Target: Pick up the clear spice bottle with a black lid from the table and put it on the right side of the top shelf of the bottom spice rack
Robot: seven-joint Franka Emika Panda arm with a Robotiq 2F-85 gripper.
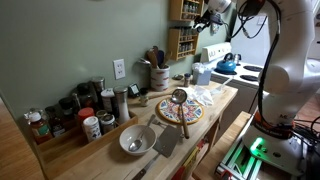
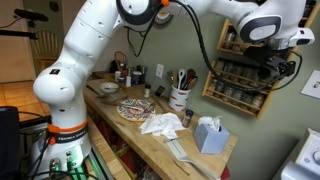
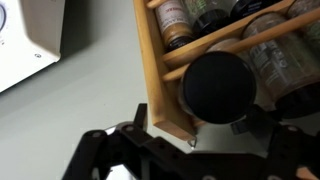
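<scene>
In the wrist view the spice bottle's black lid (image 3: 218, 88) and clear glass body stand against the end post of the brown wooden spice rack (image 3: 160, 75). My gripper (image 3: 205, 120) is open around the bottle, with a gap between each finger and the bottle. Small dark-lidded jars (image 3: 180, 20) lie in rows on the rack's tiers behind it. In both exterior views the gripper (image 1: 207, 17) (image 2: 266, 62) is raised at the wall rack (image 1: 183, 40) (image 2: 238, 88), high above the light-wood table (image 1: 110, 150) (image 2: 150, 142). The arm hides the bottle in the first exterior view.
On the counter stand a utensil crock (image 1: 159, 76) (image 2: 180, 97), a patterned plate (image 1: 180, 112) (image 2: 135, 108), a white bowl (image 1: 136, 140), a cluster of jars (image 1: 75, 110), a crumpled white cloth (image 2: 160, 124) and a tissue box (image 2: 208, 135). A blue kettle (image 1: 227, 64) sits on the stove.
</scene>
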